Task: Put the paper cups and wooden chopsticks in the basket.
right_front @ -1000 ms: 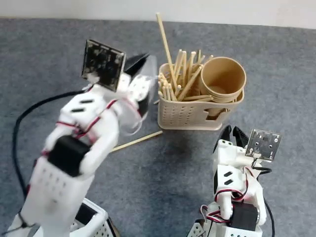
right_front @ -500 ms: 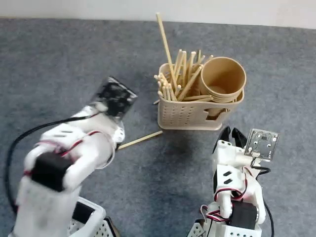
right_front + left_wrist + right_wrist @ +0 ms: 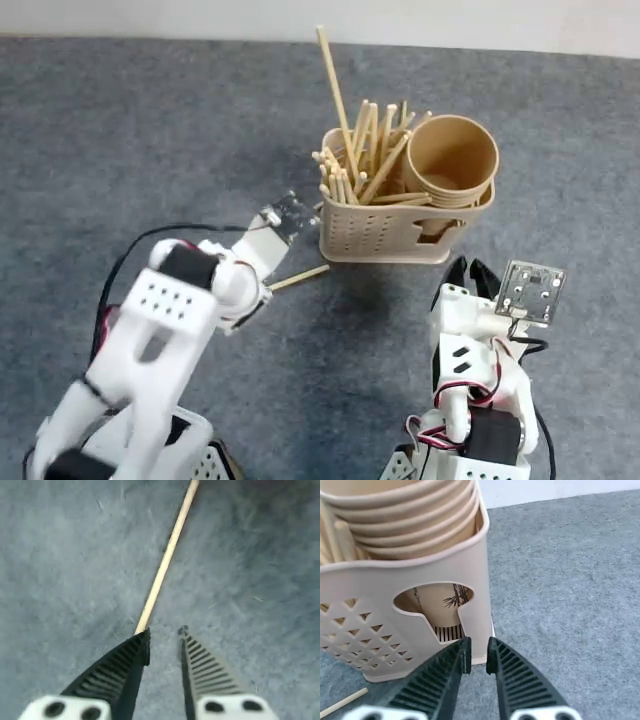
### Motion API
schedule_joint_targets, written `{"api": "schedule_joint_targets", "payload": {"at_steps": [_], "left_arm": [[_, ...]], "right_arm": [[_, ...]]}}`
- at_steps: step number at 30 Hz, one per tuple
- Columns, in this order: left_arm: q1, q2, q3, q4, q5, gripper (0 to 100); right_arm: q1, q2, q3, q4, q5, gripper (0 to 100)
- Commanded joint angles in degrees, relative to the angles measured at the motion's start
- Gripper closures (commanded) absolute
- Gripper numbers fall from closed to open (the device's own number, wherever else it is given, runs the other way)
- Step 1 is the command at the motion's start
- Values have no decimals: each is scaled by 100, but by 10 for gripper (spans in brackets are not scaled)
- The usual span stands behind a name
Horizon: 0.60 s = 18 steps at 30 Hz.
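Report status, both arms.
Left gripper open at end of loose pale wooden chopstick on grey carpet. Right gripper slightly open, empty, beside beige perforated plastic basket. Nothing blocking the chopstick.

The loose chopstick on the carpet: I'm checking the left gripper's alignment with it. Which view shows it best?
The left wrist view: the chopstick runs unblocked, its near end at one finger of the open left gripper. The high view shows a short stretch beside the basket; the right wrist view catches one tip.
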Motion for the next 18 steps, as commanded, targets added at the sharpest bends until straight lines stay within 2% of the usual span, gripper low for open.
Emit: {"api": "schedule_joint_targets", "payload": {"at_steps": [1,5,9,18], "left_arm": [[-374,804,-198,-369,-352,864],[-664,1833,-637,-422,-510,864],[-673,2598,-910,-422,-633,864],[-681,3213,-1420,-466,-624,864]], "right_arm": [[-22,-22,-66,-180,79,929],[-22,-22,-66,-180,79,929],[-22,-22,-66,-180,79,929],[-22,-22,-66,-180,79,929]]}}
